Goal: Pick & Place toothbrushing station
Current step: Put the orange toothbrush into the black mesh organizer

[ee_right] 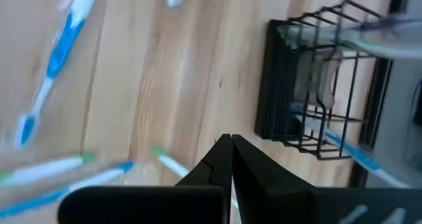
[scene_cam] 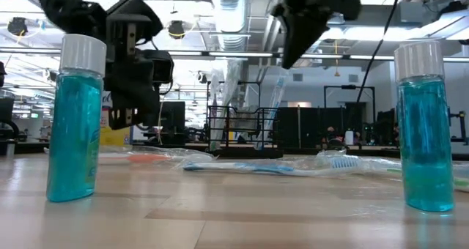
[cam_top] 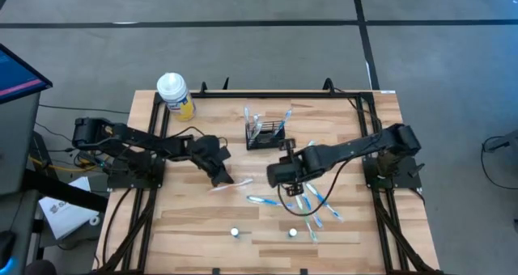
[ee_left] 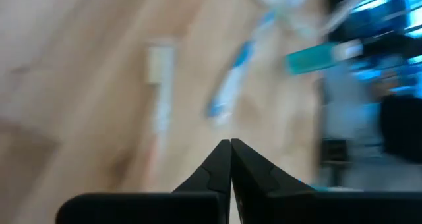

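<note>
The toothbrushing station (cam_top: pixel 267 133), a small black wire holder, stands at the table's far middle with wrapped toothbrushes upright in it (ee_right: pixel 316 99). My left gripper (cam_top: pixel 222 178) hangs shut above the table, left of centre. Beside it a wrapped toothbrush with a reddish handle (cam_top: pixel 232 184) lies flat, and nothing shows between the shut fingers (ee_left: pixel 231 143). My right gripper (cam_top: pixel 277 178) is shut and raised near the holder's front side. It slants down, and its fingers (ee_right: pixel 231 140) show nothing between them. A blue toothbrush (cam_top: pixel 263 200) lies on the wood below it.
Several wrapped toothbrushes (cam_top: pixel 314 202) lie scattered right of centre. Two small teal bottles with white caps (cam_top: pixel 235 232) (cam_top: pixel 293 233) stand near the front edge. A yellow bottle with a white cap (cam_top: pixel 175 95) stands at the far left corner.
</note>
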